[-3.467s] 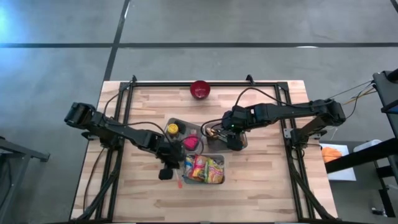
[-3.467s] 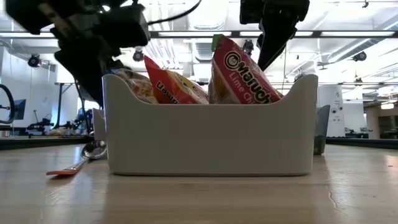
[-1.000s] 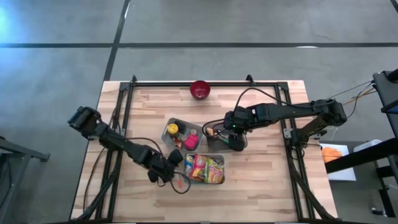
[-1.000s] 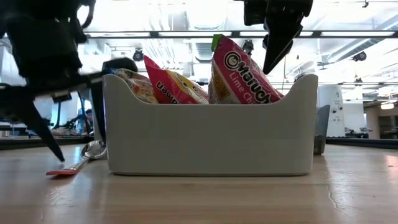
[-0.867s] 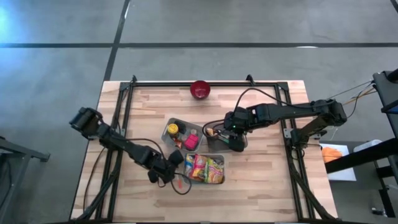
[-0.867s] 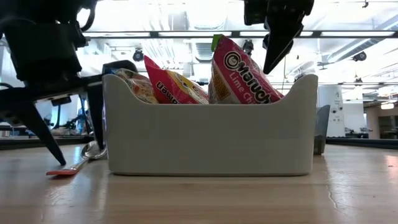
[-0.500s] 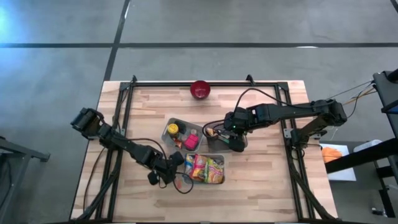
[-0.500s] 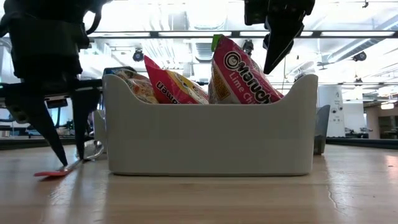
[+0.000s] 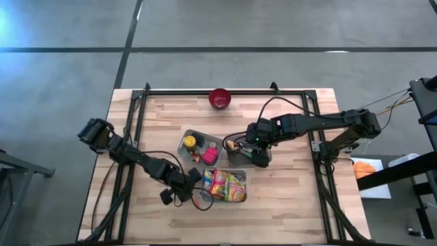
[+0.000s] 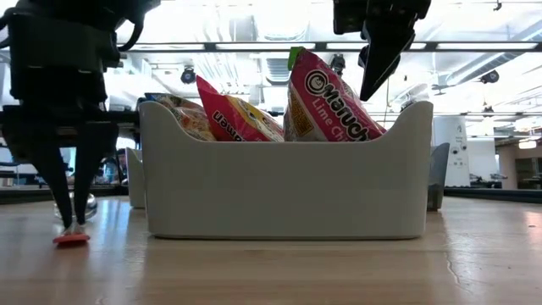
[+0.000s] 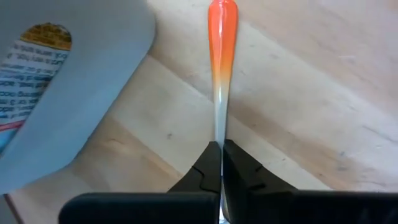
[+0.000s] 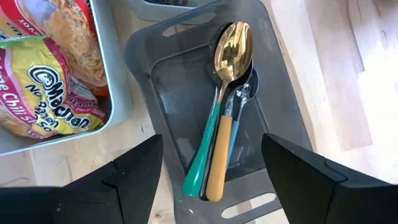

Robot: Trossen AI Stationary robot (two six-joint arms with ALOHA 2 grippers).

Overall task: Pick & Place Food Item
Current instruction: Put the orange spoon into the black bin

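A spoon with a silver shaft and an orange handle end [image 11: 222, 25] lies on the wooden table, left of the white bin [image 10: 284, 191] that holds noodle packets [image 10: 326, 97]. My left gripper [image 11: 221, 163] is shut on that spoon; the high view shows it [image 9: 183, 193] beside the bin's left end. My right gripper [image 12: 211, 143] hangs open above a dark grey tray [image 12: 168, 99] with a gold spoon [image 12: 233, 43] and other utensils, touching nothing. My left gripper pinches the spoon's silver shaft [image 11: 219, 127] between its two fingers, away from the orange end. The fingers [image 10: 63, 199] come steeply from above, one on each side of the shaft. The orange end [image 10: 71, 239] rests on the table; the spoon's bowl is hidden.
A grey bin [image 9: 200, 147] with a yellow and a pink item stands behind the white bin. A red bowl [image 9: 220, 98] sits at the far edge. Bare wood [image 9: 287, 198] lies right of the bins and along the near edge.
My left gripper has shut its fingers on the spoon and turned at the wrist while coming down and a little sideways. The spoon has swung about on the table: its orange end has slid a little and now points toward the near edge.
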